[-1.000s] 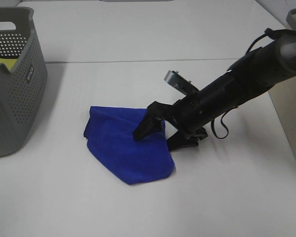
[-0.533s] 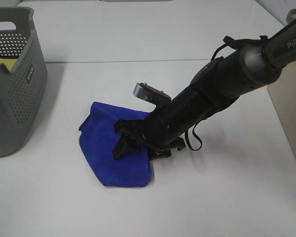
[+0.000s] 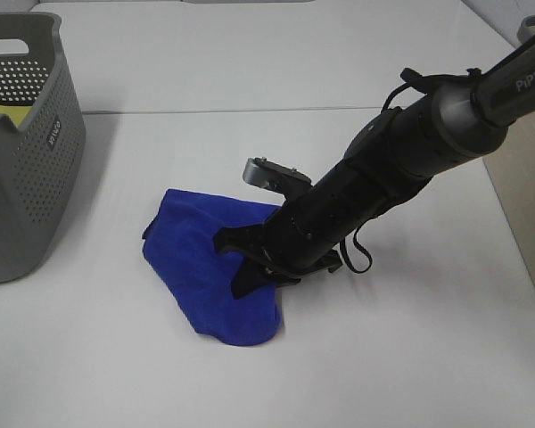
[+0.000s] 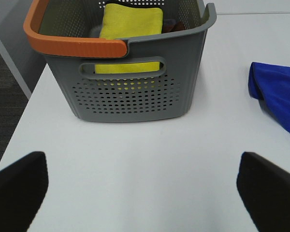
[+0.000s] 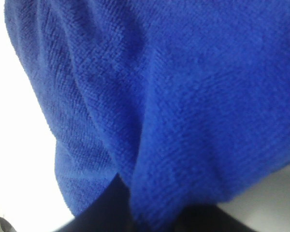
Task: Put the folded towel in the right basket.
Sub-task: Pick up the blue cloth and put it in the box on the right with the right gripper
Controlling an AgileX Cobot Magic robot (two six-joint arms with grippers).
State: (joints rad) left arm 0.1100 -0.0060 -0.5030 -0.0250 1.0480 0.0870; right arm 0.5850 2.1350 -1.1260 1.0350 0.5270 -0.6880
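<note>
One blue towel (image 3: 189, 259), one gray basket (image 3: 36, 178).

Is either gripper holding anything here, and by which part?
The right gripper has the right-hand edge of the blue towel clamped between its fingers. The left gripper is open, holding nothing.

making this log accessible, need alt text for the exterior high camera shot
A black robot arm reaches in from the right, its right gripper pressed into a bunched blue towel on a white table. A grey perforated basket stands at the left edge; a beige container is cut off at the right edge.
</note>
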